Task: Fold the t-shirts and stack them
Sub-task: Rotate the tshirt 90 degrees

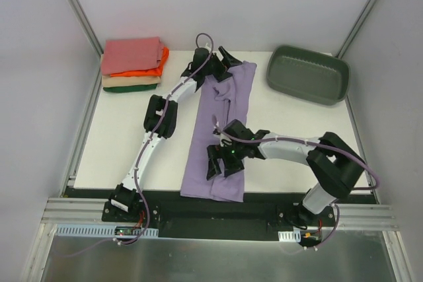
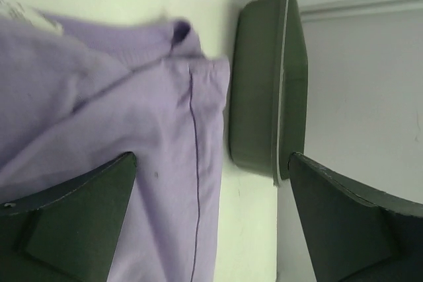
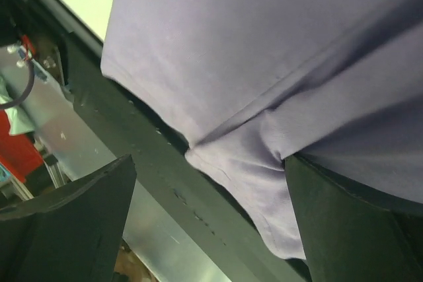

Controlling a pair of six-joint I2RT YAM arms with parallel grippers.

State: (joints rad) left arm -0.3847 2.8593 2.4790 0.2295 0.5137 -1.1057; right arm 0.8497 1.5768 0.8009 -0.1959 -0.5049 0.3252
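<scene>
A lavender t-shirt (image 1: 205, 123) lies as a long narrow strip from the table's back middle to its front edge. My left gripper (image 1: 225, 66) hovers open over the strip's far end; in the left wrist view its gripper (image 2: 211, 163) spans the shirt's (image 2: 99, 97) hemmed edge and bare table, holding nothing. My right gripper (image 1: 223, 163) hangs open over the near end; in the right wrist view its gripper (image 3: 208, 163) is above the shirt's (image 3: 251, 51) hem, which overhangs the black edge. Folded t-shirts are stacked at back left: salmon-pink (image 1: 131, 54), orange (image 1: 157, 67), tan (image 1: 129, 80), dark green (image 1: 129, 88).
A grey-green plastic tub (image 1: 307, 74) sits at the back right, and it stands just beyond the shirt's edge in the left wrist view (image 2: 261, 97). A black rail (image 3: 152, 176) runs along the table's near edge. White walls enclose the sides and back.
</scene>
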